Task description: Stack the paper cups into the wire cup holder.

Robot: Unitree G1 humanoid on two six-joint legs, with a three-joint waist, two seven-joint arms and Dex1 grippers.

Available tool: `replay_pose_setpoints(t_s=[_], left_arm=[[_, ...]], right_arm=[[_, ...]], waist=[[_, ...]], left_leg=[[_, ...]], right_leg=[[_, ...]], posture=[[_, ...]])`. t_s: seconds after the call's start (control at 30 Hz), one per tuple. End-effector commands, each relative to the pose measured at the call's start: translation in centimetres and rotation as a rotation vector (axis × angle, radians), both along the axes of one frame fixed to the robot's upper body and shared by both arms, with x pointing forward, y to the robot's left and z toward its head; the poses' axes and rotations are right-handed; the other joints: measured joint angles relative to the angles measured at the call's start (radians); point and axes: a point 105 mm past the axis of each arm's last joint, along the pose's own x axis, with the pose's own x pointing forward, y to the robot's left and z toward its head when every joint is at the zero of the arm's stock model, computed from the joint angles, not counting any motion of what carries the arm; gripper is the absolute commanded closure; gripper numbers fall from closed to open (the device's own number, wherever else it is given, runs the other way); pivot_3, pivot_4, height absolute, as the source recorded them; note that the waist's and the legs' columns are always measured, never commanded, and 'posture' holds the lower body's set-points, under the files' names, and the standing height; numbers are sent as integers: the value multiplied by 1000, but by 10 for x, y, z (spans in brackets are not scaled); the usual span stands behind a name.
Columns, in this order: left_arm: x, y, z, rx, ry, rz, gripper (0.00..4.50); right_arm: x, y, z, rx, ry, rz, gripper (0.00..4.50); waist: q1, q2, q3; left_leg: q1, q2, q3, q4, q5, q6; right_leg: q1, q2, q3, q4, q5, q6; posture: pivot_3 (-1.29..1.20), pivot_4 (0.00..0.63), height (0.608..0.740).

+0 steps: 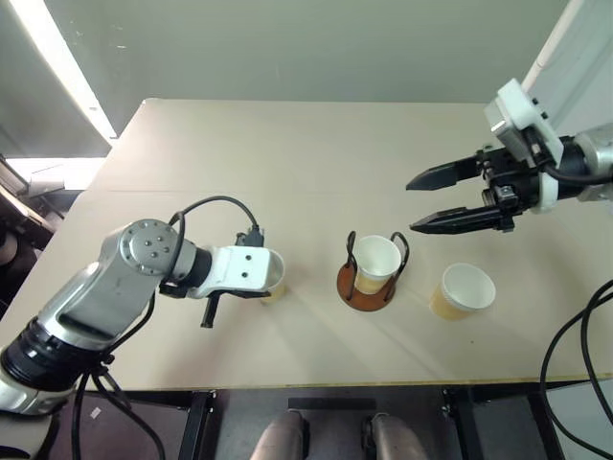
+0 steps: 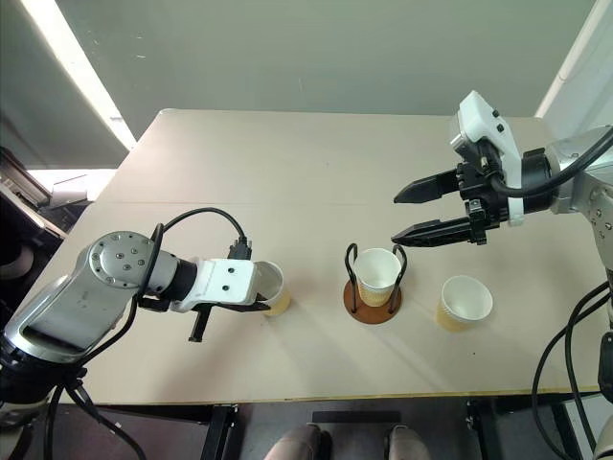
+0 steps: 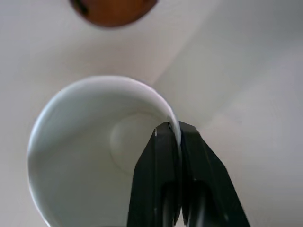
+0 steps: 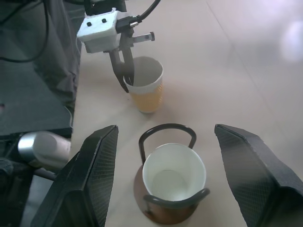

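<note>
Three paper cups: one [image 2: 274, 287] pinched at its rim by the down-angled left gripper [image 4: 127, 78]; one [image 2: 377, 274] inside the wire cup holder [image 2: 372, 302], under the raised, wide-open right gripper [image 2: 412, 213]; one [image 2: 464, 302] standing beside the holder

Beige table [image 1: 287, 144]: cups [image 1: 463, 290], wire holder [image 1: 366, 286]
</note>
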Motion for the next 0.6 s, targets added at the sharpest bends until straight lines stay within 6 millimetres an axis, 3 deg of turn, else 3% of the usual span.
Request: replay_pose_setpoints(t_s=[0.03,0.23,0.37,0.47,0.6], left_arm=[[4,-5,31,-66,-52,-32,4486],[19,-16,79,-169,-108,-74,4486],[21,-38,115,-255,-113,-177,4486],[20,-55,128,-286,-105,-257,4486],[21,-75,131,-289,-89,-361,4486]], right_arm=[[-4,-11,12,19,-41,-22,1137],[-3,-16,12,22,-45,-53,1137],[-3,-22,10,21,-43,-87,1137],[-5,-25,9,25,-43,-112,1137],[-7,-29,6,20,-37,-154,1137]], waist=[[1,0,0],[0,0,0],[1,0,0],[1,0,0],[1,0,0]], left_leg=[[0,0,0,0,0,0],[0,0,0,1,0,0],[-1,0,0,1,0,0],[-3,0,0,1,-1,1],[-5,0,0,1,-1,2]], right_leg=[[0,0,0,0,0,0],[0,0,0,1,0,0],[0,0,0,0,0,1],[0,-1,0,0,1,2],[-1,-1,-1,0,1,2]], posture=[[0,150,740],[0,150,740],[0,150,740],[0,150,740],[0,150,740]])
